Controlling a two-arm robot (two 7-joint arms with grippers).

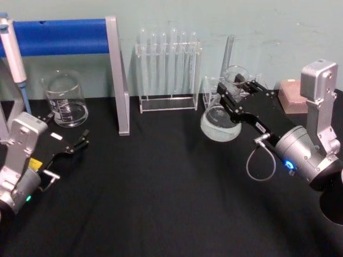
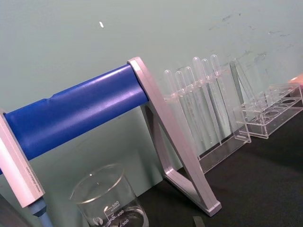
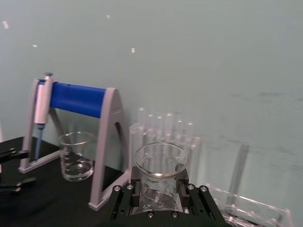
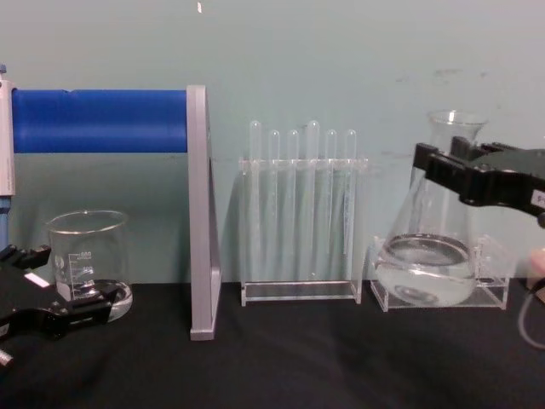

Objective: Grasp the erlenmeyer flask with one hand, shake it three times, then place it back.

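Note:
The erlenmeyer flask (image 1: 218,124) is clear glass with some clear liquid in its wide base, at the back right of the black table. My right gripper (image 1: 235,88) is shut on its neck just below the flared rim. The chest view shows the flask (image 4: 426,264) upright, with the black right gripper (image 4: 449,168) clamped across the neck; whether the base touches the table I cannot tell. The right wrist view looks down on the flask's rim (image 3: 161,163) between the fingers (image 3: 124,198). My left gripper (image 1: 80,143) rests open and empty at the near left, close to the beaker.
A glass beaker (image 1: 65,99) stands at the back left under a blue-barred stand (image 1: 64,36) holding a pipette. A clear test tube rack (image 1: 167,69) sits at the back centre. A low clear rack (image 4: 494,273) is right behind the flask, and a pink box (image 1: 293,96) lies at the far right.

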